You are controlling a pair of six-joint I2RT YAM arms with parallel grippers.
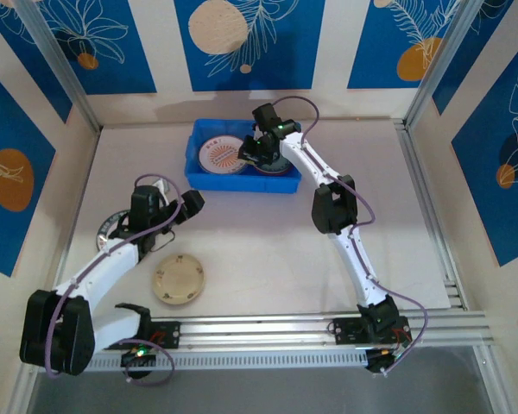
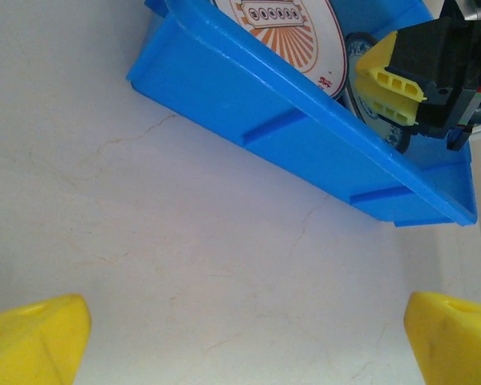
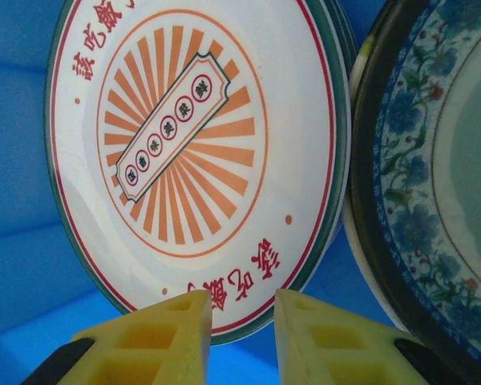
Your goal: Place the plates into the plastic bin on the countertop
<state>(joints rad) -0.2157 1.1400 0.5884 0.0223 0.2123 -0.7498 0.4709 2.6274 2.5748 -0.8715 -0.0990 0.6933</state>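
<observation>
Toward the near left corner of the countertop (image 1: pixel 268 250) a cream plate (image 1: pixel 180 279) lies flat, apart from everything else. Further along the left edge a dark-rimmed plate (image 1: pixel 110 228) is partly hidden under the left arm. Just beyond it the left gripper (image 1: pixel 192 203) hangs over bare countertop with its jaws spread wide and nothing between them; in its wrist view the yellow fingertips (image 2: pixel 32 337) sit at the two bottom corners, facing the plastic bin (image 2: pixel 289 120). The bin (image 1: pixel 242 183) stands at the middle of the far edge. In its left half lies a white plate with orange rays (image 1: pixel 220 155) and red lettering. In its right half a blue floral plate (image 3: pixel 417 176) with a dark rim lies just beside the rayed one. The right gripper (image 1: pixel 255 153) reaches down into the bin between them. Its jaws (image 3: pixel 240 317) stand narrow over the near rim of the rayed plate (image 3: pixel 192 160), and the slim gap between them holds nothing.
</observation>
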